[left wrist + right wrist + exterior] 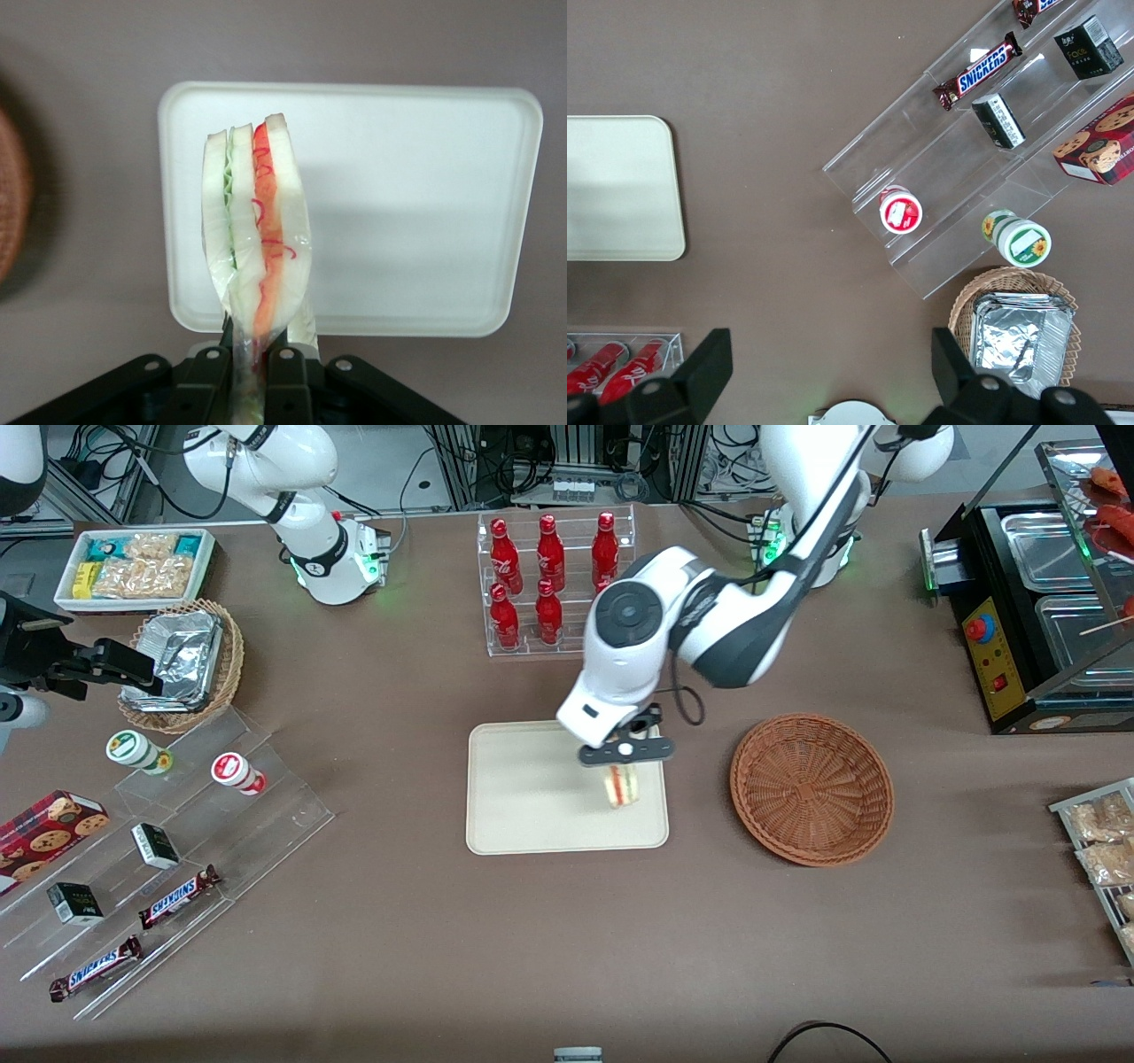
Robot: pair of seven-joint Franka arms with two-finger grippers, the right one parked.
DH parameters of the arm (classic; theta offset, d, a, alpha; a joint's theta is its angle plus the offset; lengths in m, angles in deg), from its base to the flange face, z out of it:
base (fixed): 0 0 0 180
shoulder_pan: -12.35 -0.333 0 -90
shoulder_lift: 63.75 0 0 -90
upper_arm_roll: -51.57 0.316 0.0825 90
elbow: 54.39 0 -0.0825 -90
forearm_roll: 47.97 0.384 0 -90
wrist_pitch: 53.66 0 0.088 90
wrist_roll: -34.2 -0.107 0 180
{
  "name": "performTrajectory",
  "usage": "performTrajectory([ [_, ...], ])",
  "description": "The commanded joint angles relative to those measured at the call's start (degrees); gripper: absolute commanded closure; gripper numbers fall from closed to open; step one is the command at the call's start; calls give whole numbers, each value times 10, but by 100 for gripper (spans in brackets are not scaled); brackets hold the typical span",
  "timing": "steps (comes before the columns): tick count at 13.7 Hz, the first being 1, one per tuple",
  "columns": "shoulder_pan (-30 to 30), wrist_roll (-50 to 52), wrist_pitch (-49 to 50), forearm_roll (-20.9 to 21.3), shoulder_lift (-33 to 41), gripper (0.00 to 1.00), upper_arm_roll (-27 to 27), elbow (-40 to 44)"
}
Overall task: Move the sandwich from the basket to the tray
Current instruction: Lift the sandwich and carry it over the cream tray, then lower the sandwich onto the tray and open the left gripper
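Note:
My gripper point(624, 771) point(252, 367) is shut on the sandwich point(622, 786) point(255, 230), a wrapped wedge of white bread with red-orange and green layers. It hangs from the fingers above the cream-white tray point(532, 797) point(416, 195) point(616, 186), over the tray's end nearest the basket. The reddish-brown wicker basket point(811, 786) point(11, 204) sits bare beside the tray, toward the working arm's end of the table.
A clear rack of red bottles point(554, 580) stands farther from the front camera than the tray. Toward the parked arm's end lie a clear stepped shelf with snack bars and cups point(168, 850), a foil-filled wicker basket point(186, 664) and a white snack bin point(133, 567). A black food warmer point(1036, 611) stands toward the working arm's end.

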State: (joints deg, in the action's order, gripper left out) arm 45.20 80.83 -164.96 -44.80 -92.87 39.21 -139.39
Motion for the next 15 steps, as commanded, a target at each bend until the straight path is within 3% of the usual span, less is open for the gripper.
performTrajectory([
  [1,29,-21,-29,5,-54,100,1,34],
  [15,64,-52,-101,10,-134,99,7,40],
])
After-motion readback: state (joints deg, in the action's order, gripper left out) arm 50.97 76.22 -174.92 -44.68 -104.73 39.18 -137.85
